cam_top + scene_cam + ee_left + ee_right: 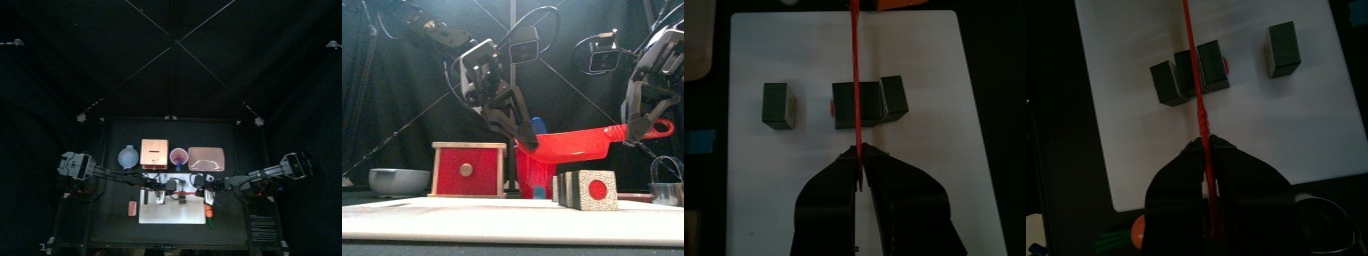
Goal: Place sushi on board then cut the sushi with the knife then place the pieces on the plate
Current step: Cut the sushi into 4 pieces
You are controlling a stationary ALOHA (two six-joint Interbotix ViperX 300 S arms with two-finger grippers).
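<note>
One red knife (576, 145) hangs over sushi (589, 188), wooden box (469, 168) behind.

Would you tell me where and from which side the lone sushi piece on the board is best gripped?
Grip the lone sushi piece from straight above, across its narrow width, on the two long flat sides. It stands apart from the other pieces with bare white board around, so there should be room. The left claw and right claw both clamp the red knife.

Black curtains (171, 60) close in a small black table (114, 225), the booth apparently only dimly lit.
</note>
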